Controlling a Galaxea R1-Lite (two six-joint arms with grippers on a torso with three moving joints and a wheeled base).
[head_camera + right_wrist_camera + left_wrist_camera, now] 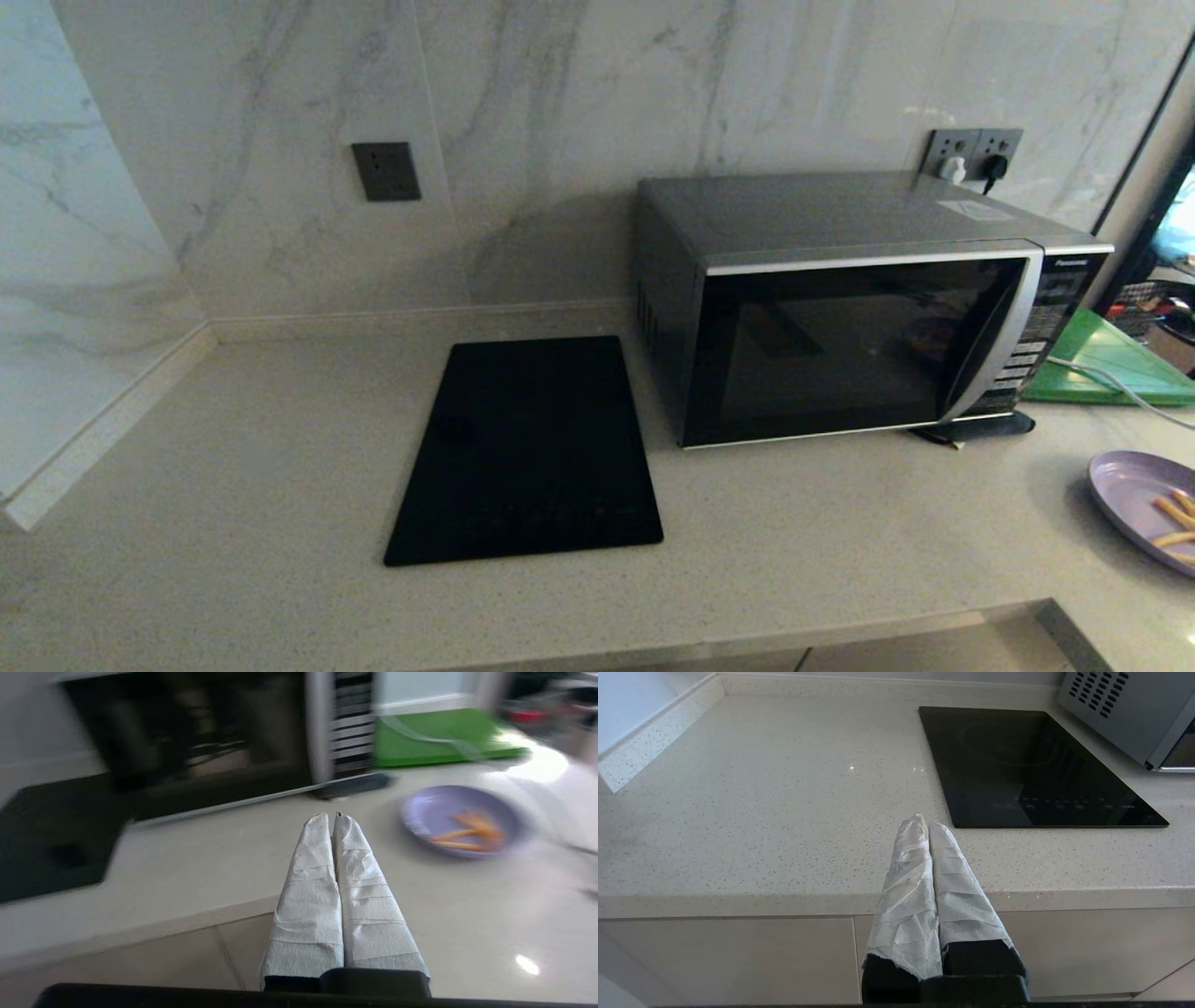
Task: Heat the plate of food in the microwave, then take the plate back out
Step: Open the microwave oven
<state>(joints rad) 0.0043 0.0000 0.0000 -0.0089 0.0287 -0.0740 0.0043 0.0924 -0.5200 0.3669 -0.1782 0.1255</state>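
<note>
Head view: microwave door closed, plate of food on bench at far right. Right tool pinched empty, near plate; left tool pinched, parked. Risk: clipping plate rim, spilling fries off bench edge.

We see a silver-grey microwave with a dark glass door, a glossy black cooktop panel, a lavender plate of orange-tan fries, a green board, a speckled beige countertop, and grey-veined white marble walls.
</note>
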